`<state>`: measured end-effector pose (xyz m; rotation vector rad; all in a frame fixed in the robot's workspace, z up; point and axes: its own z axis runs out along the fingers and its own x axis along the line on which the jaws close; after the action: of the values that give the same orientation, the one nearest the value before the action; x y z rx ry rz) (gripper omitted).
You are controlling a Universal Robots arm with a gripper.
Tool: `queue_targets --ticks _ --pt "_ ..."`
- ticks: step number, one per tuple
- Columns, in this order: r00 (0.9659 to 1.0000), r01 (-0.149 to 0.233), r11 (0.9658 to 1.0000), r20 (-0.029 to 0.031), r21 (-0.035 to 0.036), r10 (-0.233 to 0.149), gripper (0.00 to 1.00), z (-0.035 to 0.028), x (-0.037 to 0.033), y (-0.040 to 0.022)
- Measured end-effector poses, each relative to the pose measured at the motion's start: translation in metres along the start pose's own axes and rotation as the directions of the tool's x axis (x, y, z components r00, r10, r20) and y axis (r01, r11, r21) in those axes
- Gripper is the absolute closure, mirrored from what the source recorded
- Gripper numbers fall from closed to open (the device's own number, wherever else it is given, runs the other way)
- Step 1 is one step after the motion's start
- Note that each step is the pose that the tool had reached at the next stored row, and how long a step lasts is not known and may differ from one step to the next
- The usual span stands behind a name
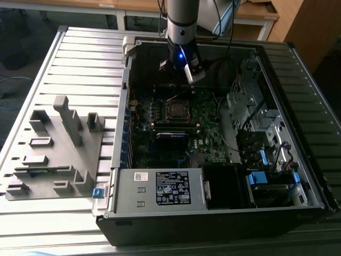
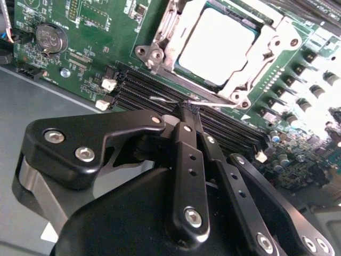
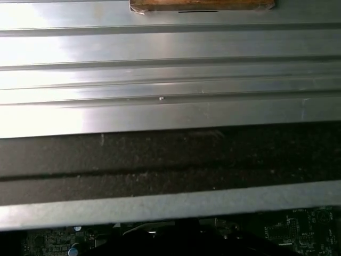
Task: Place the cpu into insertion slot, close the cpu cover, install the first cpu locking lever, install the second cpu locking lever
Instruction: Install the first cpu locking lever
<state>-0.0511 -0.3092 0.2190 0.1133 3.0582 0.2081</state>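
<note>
The grey ribbed metal table (image 1: 80, 58) carries the open black computer case (image 1: 213, 226), with a grey moulded fixture tray (image 1: 53, 154) beside the case towards the exterior view's left. The green circuit board (image 2: 80, 32) lies flat on the case floor. The black gripper (image 2: 187, 109) hangs above the board with its jaws together. Their tips meet at a thin silver wire lever (image 2: 162, 99), apparently pinching it. The silver cpu cover (image 2: 266, 50) lies flat over the insertion slot (image 1: 176, 109) near the board's middle. The grey-silver cpu (image 2: 216, 45) sits inside, visible through the cover's window.
</note>
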Motion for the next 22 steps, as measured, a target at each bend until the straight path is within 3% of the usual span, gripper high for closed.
queue_targets --ticks 3,6,8,16,22 --pt "1.0 0.001 1.0 0.0095 -0.0012 -0.001 0.89 0.0013 0.0001 -0.0002" --pt "0.9999 0.001 1.0 0.0103 -0.0016 -0.001 0.89 0.0017 0.0001 -0.0002" --pt "0.9999 0.002 1.0 0.0139 -0.0023 -0.002 0.89 0.0023 0.0002 -0.0003" --pt "0.9991 0.005 0.9999 0.0421 -0.0131 -0.005 0.89 0.006 0.0004 -0.0009" --pt "0.9984 0.007 0.9998 0.0556 -0.0196 -0.006 0.89 0.0076 0.0005 -0.0011"
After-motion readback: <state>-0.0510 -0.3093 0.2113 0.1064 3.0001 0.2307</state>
